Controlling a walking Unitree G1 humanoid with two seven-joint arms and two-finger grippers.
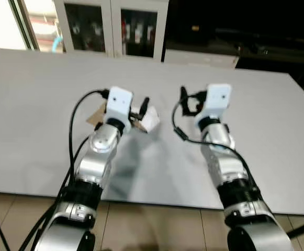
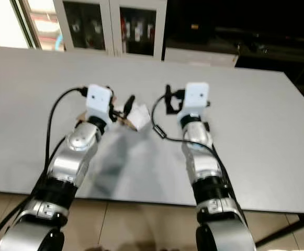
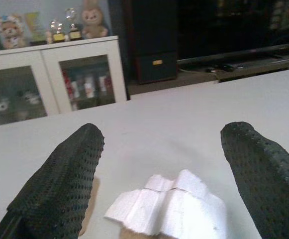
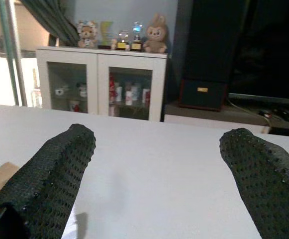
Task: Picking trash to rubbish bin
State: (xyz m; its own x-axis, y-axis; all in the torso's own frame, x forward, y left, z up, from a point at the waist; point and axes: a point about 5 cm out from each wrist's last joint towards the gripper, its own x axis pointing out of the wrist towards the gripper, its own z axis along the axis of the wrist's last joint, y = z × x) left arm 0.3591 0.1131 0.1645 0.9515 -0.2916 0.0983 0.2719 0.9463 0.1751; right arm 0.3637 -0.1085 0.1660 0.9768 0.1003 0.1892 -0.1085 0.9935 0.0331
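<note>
The table [image 1: 36, 104] is showing a smooth, matt pale grey top, faintly catching light toward its far left corner. Near the middle of the table a crumpled white tissue [image 3: 171, 209] is lying, looking soft, papery and creased, and a brown scrap that looks like cardboard [image 1: 95, 116] is lying beside it, flat and dull. The left gripper [image 3: 159, 174] is spreading its fingers [image 3: 59, 179] wide, their black pads looking rubbery and dimpled, matt throughout; the right gripper [image 4: 154, 179] is showing the same studded black texture. Both arms are gleaming in brushed silver metal with glossy white plastic camera housings. The floor [image 1: 157, 230] is showing smooth beige tiles with a slight sheen. The cabinet [image 4: 102, 79] is looking white and painted, with glass doors.
</note>
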